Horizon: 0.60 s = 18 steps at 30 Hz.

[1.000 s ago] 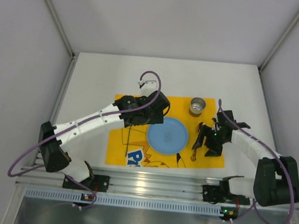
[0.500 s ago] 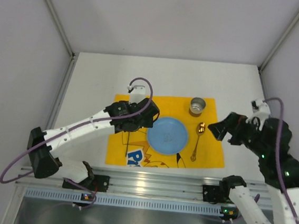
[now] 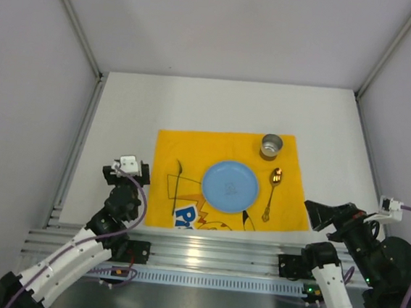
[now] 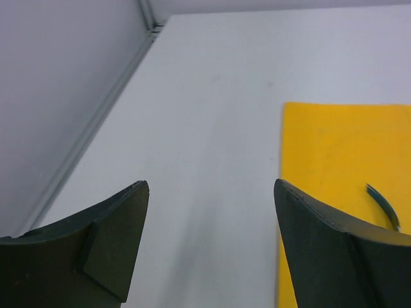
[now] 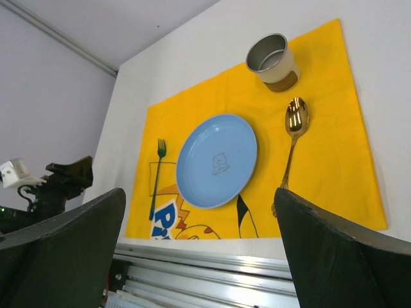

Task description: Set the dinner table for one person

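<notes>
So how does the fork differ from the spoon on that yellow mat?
The fork is dark green; the spoon is shiny gold. The fork lies left of the blue plate, the spoon right of it. The fork ends in tines, the spoon in a rounded bowl. Both lie flat on the yellow placemat, heads toward the far side, clear of the plate.

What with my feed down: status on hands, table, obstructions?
Left hand open, empty; right hand open, empty. Large white dinner table set: yellow cloth placemat, round blue plate, green fork, gold spoon, metal cup. Nothing obstructing.
</notes>
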{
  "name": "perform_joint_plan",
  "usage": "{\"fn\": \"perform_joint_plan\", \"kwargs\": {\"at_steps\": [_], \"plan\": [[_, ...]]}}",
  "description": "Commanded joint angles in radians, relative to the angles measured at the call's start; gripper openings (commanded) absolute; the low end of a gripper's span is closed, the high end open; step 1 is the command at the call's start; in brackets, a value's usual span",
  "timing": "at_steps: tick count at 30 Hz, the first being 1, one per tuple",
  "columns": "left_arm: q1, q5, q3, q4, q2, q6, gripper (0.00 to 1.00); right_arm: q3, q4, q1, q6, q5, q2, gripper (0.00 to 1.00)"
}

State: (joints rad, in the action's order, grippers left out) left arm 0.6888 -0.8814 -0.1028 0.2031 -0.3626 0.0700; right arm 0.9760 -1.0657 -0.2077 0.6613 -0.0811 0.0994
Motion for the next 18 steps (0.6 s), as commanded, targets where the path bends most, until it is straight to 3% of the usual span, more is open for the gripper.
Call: {"fn": "perform_joint_plan", "kwargs": {"at_steps": [1,4,7,12,13,18], "plan": [[-0.132,0.101,0.049,0.217,0.077,0.070,0.84,0.036,-0.009,-0.009,0.012,-0.019,0.008,1.00],[-0.167,0.120,0.061,0.347,0.002,0.067,0.84,0.073,-0.030,-0.009,-0.031,-0.020,0.058,1.00],[-0.212,0.178,0.037,0.465,-0.223,-0.031,0.84,0.079,-0.020,-0.009,-0.058,-0.042,0.108,1.00],[-0.305,0.203,-0.061,0.630,-0.689,-0.068,0.84,0.073,0.015,-0.009,-0.074,-0.052,0.187,1.00],[-0.330,0.246,-0.095,0.663,-0.794,-0.067,0.84,0.069,0.027,-0.010,-0.077,-0.052,0.198,1.00],[-0.480,0.439,-0.167,0.748,-0.992,-0.105,0.78,0.046,0.081,-0.009,-0.091,-0.055,0.253,1.00]]}}
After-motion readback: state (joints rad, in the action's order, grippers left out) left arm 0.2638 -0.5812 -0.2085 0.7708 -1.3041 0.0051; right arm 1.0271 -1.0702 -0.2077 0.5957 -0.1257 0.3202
